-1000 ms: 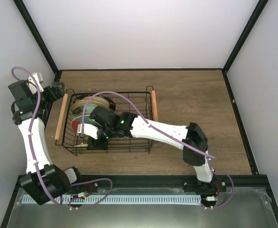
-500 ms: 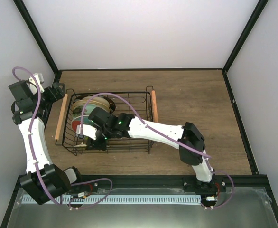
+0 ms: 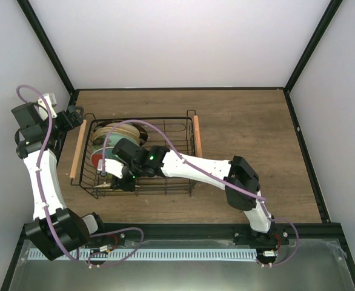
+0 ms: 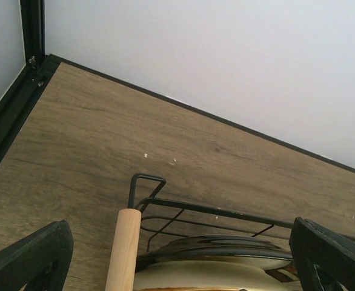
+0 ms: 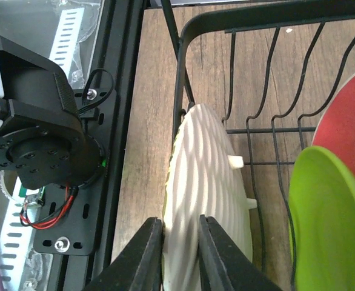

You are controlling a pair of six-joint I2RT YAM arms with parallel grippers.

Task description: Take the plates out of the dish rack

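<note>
The black wire dish rack [image 3: 183, 121] stands left of centre on the wooden table, with several plates upright in its left part. In the right wrist view a cream ribbed plate [image 5: 208, 182] stands at the rack's near end, beside a lime-green plate [image 5: 329, 212] and a red plate [image 5: 347, 115]. My right gripper [image 5: 180, 242] straddles the cream plate's rim, both fingers pressed against it. My left gripper [image 4: 180, 254] hovers open over the rack's far left corner, above a wooden handle [image 4: 124, 248] and a plate with a dark rim [image 4: 226, 248].
The rack's second wooden handle [image 3: 196, 134] lies on its right side. The left arm's base [image 5: 38, 133] and a black frame rail [image 5: 120, 121] sit just beyond the rack's near end. White walls and black posts bound the table.
The right arm has pushed a little further left into the rack and its jaws have narrowed onto the cream plate. The left arm has barely moved.
</note>
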